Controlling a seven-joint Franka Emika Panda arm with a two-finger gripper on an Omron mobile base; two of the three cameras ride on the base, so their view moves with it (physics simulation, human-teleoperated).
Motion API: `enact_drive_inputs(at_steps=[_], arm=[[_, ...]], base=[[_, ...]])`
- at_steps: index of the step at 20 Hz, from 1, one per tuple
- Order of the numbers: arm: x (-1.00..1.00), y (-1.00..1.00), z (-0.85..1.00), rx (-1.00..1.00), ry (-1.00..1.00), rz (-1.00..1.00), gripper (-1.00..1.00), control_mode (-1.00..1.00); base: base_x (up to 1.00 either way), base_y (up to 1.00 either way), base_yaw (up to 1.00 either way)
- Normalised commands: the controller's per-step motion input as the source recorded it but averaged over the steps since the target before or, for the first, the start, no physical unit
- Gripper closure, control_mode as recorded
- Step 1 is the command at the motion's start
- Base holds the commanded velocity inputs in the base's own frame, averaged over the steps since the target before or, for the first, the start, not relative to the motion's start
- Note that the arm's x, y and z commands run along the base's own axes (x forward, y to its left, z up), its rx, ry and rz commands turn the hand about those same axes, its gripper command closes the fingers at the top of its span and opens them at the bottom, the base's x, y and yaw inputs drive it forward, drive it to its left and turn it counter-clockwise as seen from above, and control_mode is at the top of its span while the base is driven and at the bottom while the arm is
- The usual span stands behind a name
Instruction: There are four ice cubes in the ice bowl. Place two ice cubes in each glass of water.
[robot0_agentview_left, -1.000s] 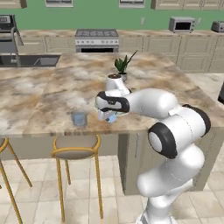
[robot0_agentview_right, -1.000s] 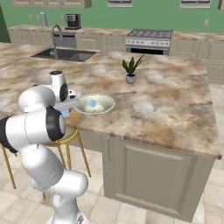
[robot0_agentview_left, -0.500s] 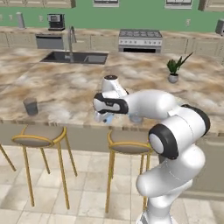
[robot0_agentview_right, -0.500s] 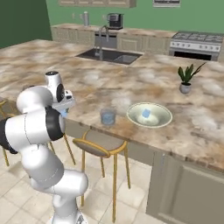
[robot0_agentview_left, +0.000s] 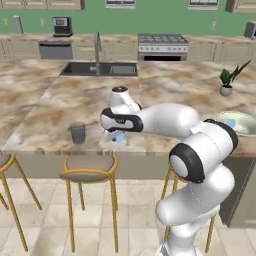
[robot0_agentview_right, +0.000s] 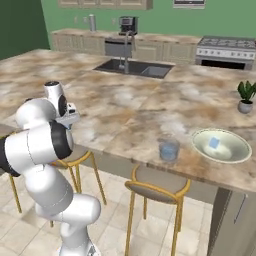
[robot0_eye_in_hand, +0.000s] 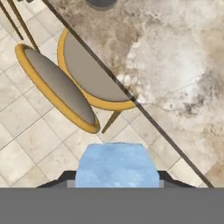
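Gripper (robot0_agentview_left: 116, 136) is clamped on an ice cube (robot0_eye_in_hand: 117, 165), hanging over the counter (robot0_agentview_left: 45, 107) edge above a stool (robot0_eye_in_hand: 94, 78), with the glass (robot0_agentview_left: 77, 133) you're heading for off to its left and still apart. You'll want to bring the cube right over the mouth of that glass before lowering, then let go low so it doesn't bounce off the rim onto the floor. One more cube (robot0_agentview_right: 215, 142) sits in the bowl (robot0_agentview_right: 235, 156), and the other glass (robot0_agentview_right: 169, 149) stands just beside that bowl.
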Motion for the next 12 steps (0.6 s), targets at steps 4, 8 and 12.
enact_drive_inputs(at_steps=[4,8,12], arm=[[0.00,0.00,0.00,0.00,0.00,0.00,1.00,1.00],[0.00,0.00,0.00,0.00,0.00,0.00,1.00,1.00],[0.00,0.00,0.00,0.00,0.00,0.00,1.00,1.00]], base=[[0.42,1.00,-0.41],[0.00,1.00,-0.41],[0.24,1.00,-0.40]])
